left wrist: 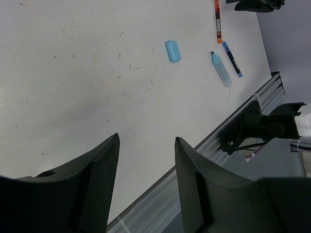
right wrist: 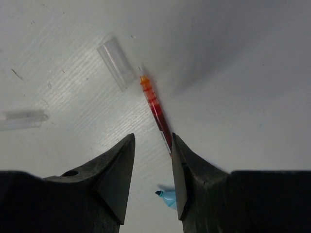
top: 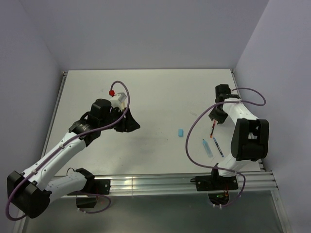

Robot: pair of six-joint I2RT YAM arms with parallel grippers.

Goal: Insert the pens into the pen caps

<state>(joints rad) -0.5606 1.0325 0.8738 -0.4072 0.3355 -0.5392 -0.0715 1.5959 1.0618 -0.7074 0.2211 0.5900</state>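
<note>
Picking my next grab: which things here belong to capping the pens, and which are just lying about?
For the job: red pen, dark blue pen, light blue marker, light blue cap, clear cap, second clear cap.
Just there: metal rail, purple cable.

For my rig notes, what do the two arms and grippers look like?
The left arm and right arm have white links, black joints and looping purple cables. The left gripper and right gripper each have two black wedge-shaped fingers.

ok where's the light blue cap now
Top view: the stubby light blue plastic cap lies on the white table, right of centre, just left of the light blue marker.
</note>
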